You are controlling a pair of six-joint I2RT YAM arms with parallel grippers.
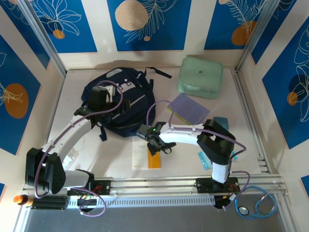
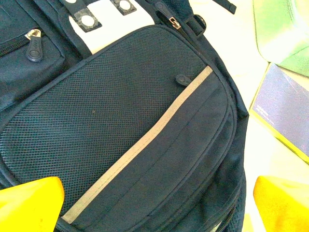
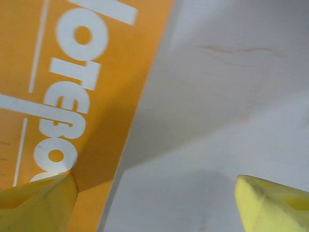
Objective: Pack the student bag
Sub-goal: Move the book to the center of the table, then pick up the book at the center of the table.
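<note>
1. Nearest the bases, your right gripper (image 1: 155, 145) hangs open over an orange printed strip (image 3: 72, 72).
2. Farther back, your left gripper (image 1: 103, 98) gapes empty above the student bag (image 1: 128, 108), mid-table left.
3. Expect soft, floppy fabric; pinch a zip pull (image 2: 182, 79), not mesh.

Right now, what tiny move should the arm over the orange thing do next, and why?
Probably lower the right tool and close it on the edge of the orange card: its jaws stand open, one fingertip over the card, the other over the table.
</note>
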